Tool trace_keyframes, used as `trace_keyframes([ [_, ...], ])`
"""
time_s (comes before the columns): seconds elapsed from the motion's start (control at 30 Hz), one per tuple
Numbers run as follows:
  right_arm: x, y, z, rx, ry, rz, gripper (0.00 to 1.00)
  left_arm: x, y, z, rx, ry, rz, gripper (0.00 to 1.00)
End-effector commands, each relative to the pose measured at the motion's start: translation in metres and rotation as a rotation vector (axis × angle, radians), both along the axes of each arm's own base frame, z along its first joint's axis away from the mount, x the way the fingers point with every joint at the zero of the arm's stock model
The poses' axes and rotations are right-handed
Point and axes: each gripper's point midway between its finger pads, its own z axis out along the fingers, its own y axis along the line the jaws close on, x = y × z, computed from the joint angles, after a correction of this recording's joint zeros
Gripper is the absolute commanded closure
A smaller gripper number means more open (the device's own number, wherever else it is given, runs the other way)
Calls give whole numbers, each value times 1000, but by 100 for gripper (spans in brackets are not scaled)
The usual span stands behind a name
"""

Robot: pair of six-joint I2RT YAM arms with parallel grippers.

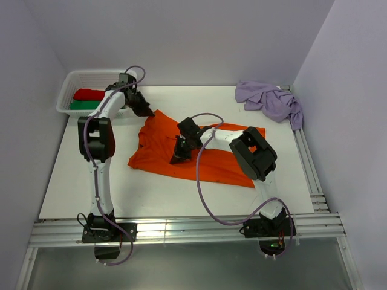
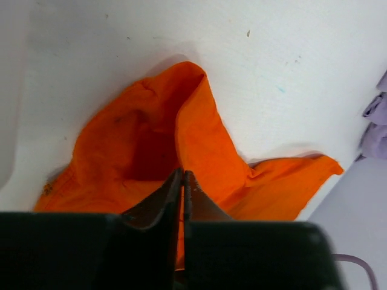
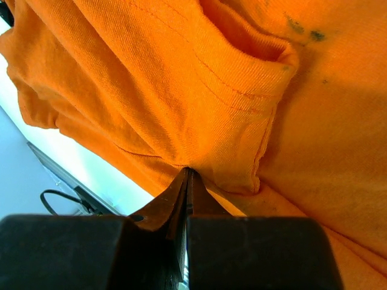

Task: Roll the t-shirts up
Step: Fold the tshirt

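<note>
Orange t-shirt [image 1: 160, 148] lies spread and rumpled across the middle of the white table [image 1: 78, 175] in my overhead view, soft cotton with creased edges. The lilac t-shirt [image 1: 272, 99] sits in a loose heap at the upper right. A white slatted plastic basket [image 1: 66, 93] at the upper left holds a red cloth [image 1: 87, 94] and a green cloth [image 1: 84, 104]. My left gripper [image 1: 142, 110] is at the shirt's upper left corner; my right gripper [image 1: 180, 156] is down on its middle.

From the left wrist, the orange t-shirt [image 2: 199, 139] rises in a soft peaked fold toward the left gripper [image 2: 182, 174]. The fingers stand almost together, with only a thin slit showing orange; I cannot tell whether they pinch cloth. A bit of the lilac t-shirt [image 2: 375, 121] shows at the right edge.

From the right wrist, the orange t-shirt [image 3: 151, 78] fills the frame, its fine knit weave plain. A stitched hem [image 3: 242, 96] folds over at centre right, with dark specks [image 3: 305, 30] at the upper right. The right gripper [image 3: 187, 172] has its fingers pressed tight together, tips against a fold.
</note>
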Motion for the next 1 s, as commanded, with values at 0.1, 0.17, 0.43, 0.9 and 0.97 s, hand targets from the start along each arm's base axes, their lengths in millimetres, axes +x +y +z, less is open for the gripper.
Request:
trace_keyframes([
  [0.1, -21, -12, -29, -105, 65, 31, 100, 4, -15, 11, -111, -26, -18, 100],
  [0.17, -20, -11, -29, -104, 62, 31, 100, 3, -14, 12, -103, -27, -20, 94],
  [0.43, -19, -10, -28, -97, 62, 27, 100, -12, -2, -11, -8, -31, -84, 74],
  [0.9, -13, -8, -16, -90, 27, 32, 99, -22, 6, -33, 51, -13, -115, 100],
  [0.97, -8, -7, -5, -83, -9, 43, 88, -17, 5, -23, 42, -34, -103, 100],
])
